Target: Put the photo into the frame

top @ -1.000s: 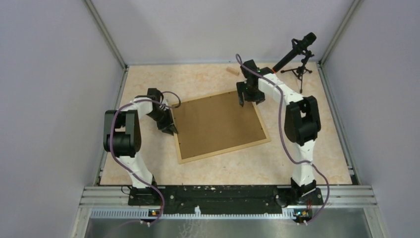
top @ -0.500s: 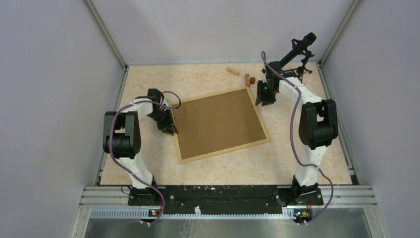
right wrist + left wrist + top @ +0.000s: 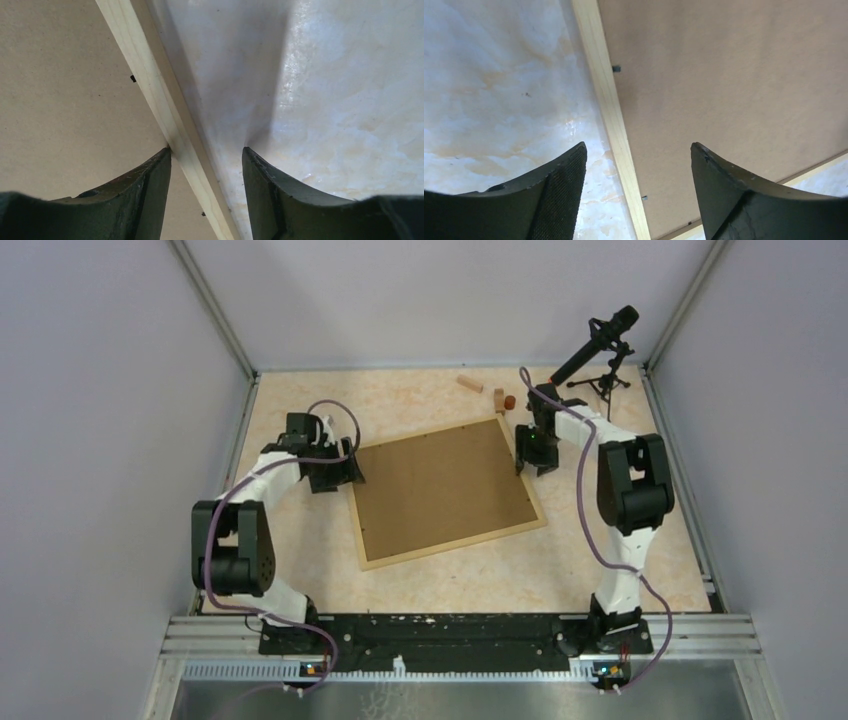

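The frame (image 3: 445, 492) is shown lying flat on the beige marbled tabletop (image 3: 300, 570), slightly skewed to the edges, with its back turned upward so that the brown backing board (image 3: 734, 75) is seen enclosed by narrow pale wood rails. The left gripper (image 3: 350, 472) is placed at the frame's far left corner. In the left wrist view its two dark fingers (image 3: 559, 195) are seen spread wide, one over bare tabletop and the other over the board, with the left rail (image 3: 606, 95) running between them and nothing pinched. The right gripper (image 3: 528, 460) is placed at the right rail, about midway along it. In the right wrist view its fingers (image 3: 150, 195) are likewise parted astride the rail (image 3: 145, 75), the inner one over the board with its tip at the rail's inner edge, the outer one over the tabletop and clear of the wood (whether either gripper actually touches the frame cannot be told). Small dark metal tabs (image 3: 616, 68) are seen along the board's edge where it meets the rails. Beyond the frame, near the far edge of the tabletop, two small wooden blocks (image 3: 469, 383) and a reddish-brown cylinder (image 3: 510, 401) are seen, and a microphone on a small tripod (image 3: 603, 350) is set in the far right corner.
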